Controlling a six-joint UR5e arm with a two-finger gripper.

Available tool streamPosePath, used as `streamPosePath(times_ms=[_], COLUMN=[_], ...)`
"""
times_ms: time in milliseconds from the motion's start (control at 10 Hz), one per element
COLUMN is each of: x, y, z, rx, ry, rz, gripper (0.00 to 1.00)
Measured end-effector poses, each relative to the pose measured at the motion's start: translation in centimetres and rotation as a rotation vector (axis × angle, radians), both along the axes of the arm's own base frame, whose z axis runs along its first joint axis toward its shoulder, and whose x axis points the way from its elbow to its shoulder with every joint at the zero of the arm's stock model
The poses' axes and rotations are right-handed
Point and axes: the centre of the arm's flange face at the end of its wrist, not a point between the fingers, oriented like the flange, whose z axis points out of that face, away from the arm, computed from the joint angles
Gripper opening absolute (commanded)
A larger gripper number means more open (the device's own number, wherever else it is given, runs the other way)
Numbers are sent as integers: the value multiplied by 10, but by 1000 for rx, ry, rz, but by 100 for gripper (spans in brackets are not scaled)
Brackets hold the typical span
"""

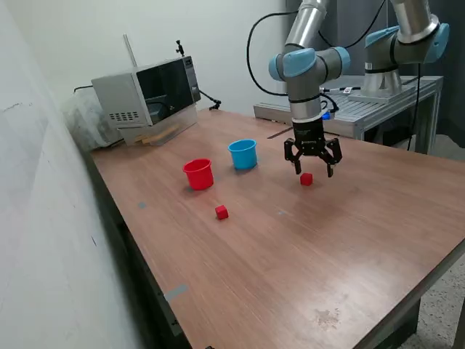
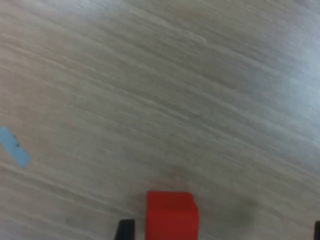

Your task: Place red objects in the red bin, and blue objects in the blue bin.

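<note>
Wooden table (image 1: pixel 305 254) fills the foreground of the exterior view, its bare brown top running from the near edge back to the wall, with a small pale scuff near the front corner. At the far end, on the exterior view's left, a grey microwave (image 1: pixel 149 94) sits with its dark door facing the table. Over the middle of the table the UR5e arm (image 1: pixel 309 65) reaches straight down, and its gripper (image 1: pixel 314 173) hangs just above the surface with both fingers spread wide, released and grasping nothing.

Between those spread fingers one red cube (image 1: pixel 306 179) rests on the wood; the wrist view shows the same red cube (image 2: pixel 171 214) close up, sitting flat on the grain, with a dark fingertip (image 2: pixel 125 229) just beside it and not touching it.

Near the gripper, towards the exterior view's left, the light blue cup (image 1: pixel 243 154) stands upright with its mouth open. Just beside it, further to the exterior view's left and a little nearer the camera, the red cup (image 1: pixel 198 174) stands upright too. A second red cube (image 1: pixel 221 212) lies on the table in front of the red cup, apart from it. No blue cubes can be made out in either view.

A small strip of pale blue tape (image 2: pixel 14 146) lies on the wood in the wrist view.
</note>
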Motion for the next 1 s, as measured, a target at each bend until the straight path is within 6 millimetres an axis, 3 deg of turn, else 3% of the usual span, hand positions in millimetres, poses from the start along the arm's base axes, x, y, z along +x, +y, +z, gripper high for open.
streamPosePath(times_ms=[500, 1000], x=[-3, -13], y=[4, 23], z=[-4, -6], rx=[0, 0], ry=[-3, -2], rz=[-2, -34], gripper=[100, 100])
